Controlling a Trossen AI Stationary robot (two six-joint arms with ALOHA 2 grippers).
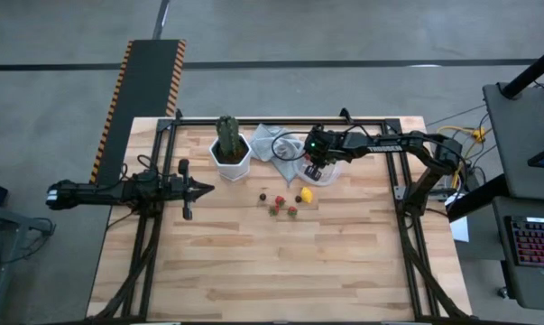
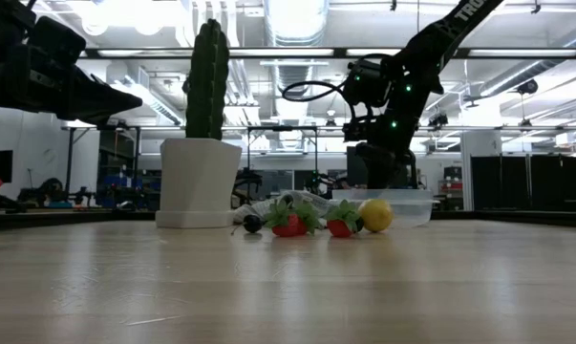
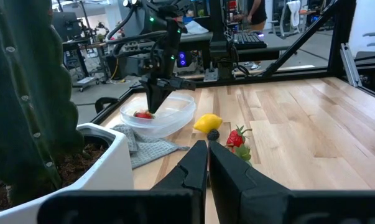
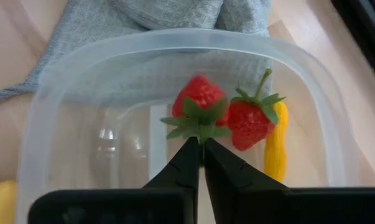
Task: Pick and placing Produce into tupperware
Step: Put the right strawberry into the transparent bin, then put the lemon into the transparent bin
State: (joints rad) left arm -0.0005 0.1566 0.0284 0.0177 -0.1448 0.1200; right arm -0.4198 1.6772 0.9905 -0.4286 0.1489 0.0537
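pale wooden surface (image 1: 344,253) carries the clear round tupperware (image 4: 56,99) at three o'clock of the cactus pot (image 1: 229,158). right hand (image 4: 201,155) hangs inside it, pinching a red strawberry (image 4: 201,96) by its green leaves; another strawberry (image 4: 249,121) already lies there. lemon (image 1: 307,193), berries (image 1: 283,206) remain outside. left hand (image 1: 202,189) waits closed, empty.

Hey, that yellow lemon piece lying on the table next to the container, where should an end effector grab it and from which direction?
Probably from straight above, closing across the narrow middle of the lemon. It lies on its side on the table, so its pointed ends would likely slip. A dark berry and a strawberry sit close by, with the tupperware behind, which crowds a sideways approach.
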